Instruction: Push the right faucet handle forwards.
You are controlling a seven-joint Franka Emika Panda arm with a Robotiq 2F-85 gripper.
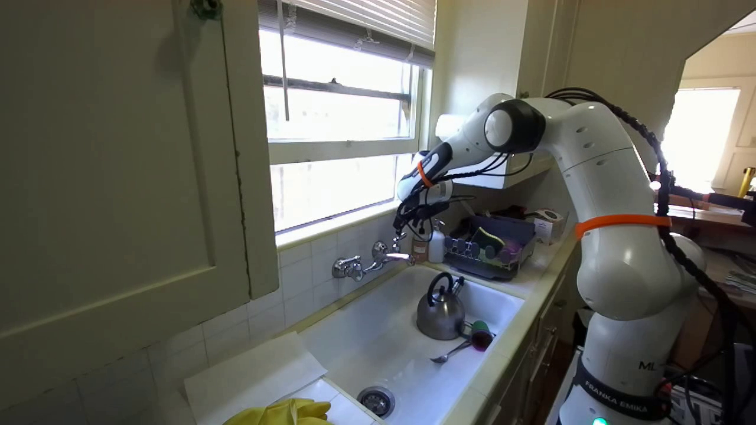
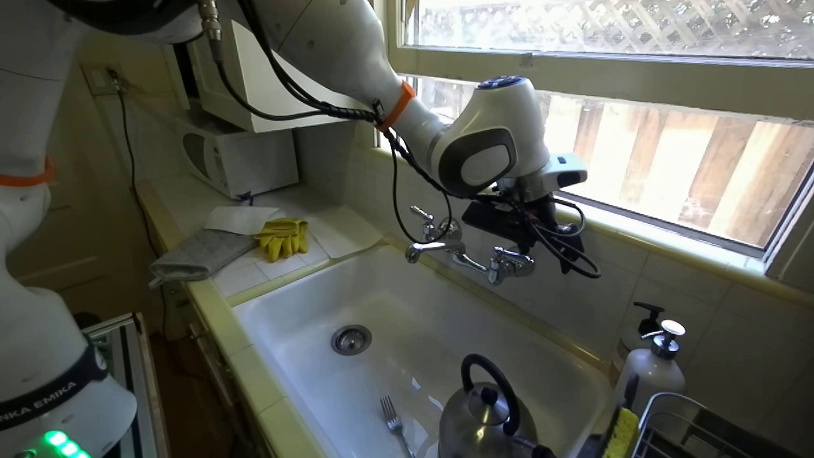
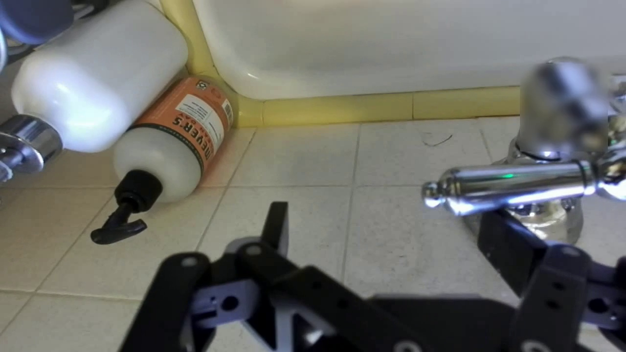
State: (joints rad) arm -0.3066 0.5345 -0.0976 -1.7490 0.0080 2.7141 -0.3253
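Note:
The right faucet handle [image 3: 518,186] is a shiny chrome lever with a small ball end; in the wrist view it points left. It also shows in both exterior views [image 1: 397,241] [image 2: 507,259], at the far side of the faucet from the left handle [image 1: 354,268]. The curved chrome spout [image 2: 432,249] lies between them. My gripper [image 3: 389,222] is open with nothing between its fingers. Its right finger in the wrist view stands right at the lever, with its tip partly hidden behind it; I cannot tell if they touch. In both exterior views the gripper [image 1: 403,226] [image 2: 545,256] is beside this handle.
The tiled wall [image 3: 303,156] lies close behind the fingers. An orange-labelled soap bottle [image 3: 171,132] and a white bottle [image 3: 102,73] stand by the sink corner. The sink [image 2: 305,305] holds a kettle [image 1: 440,316] and a fork [image 2: 393,416]. A dish rack [image 1: 490,254] stands beyond.

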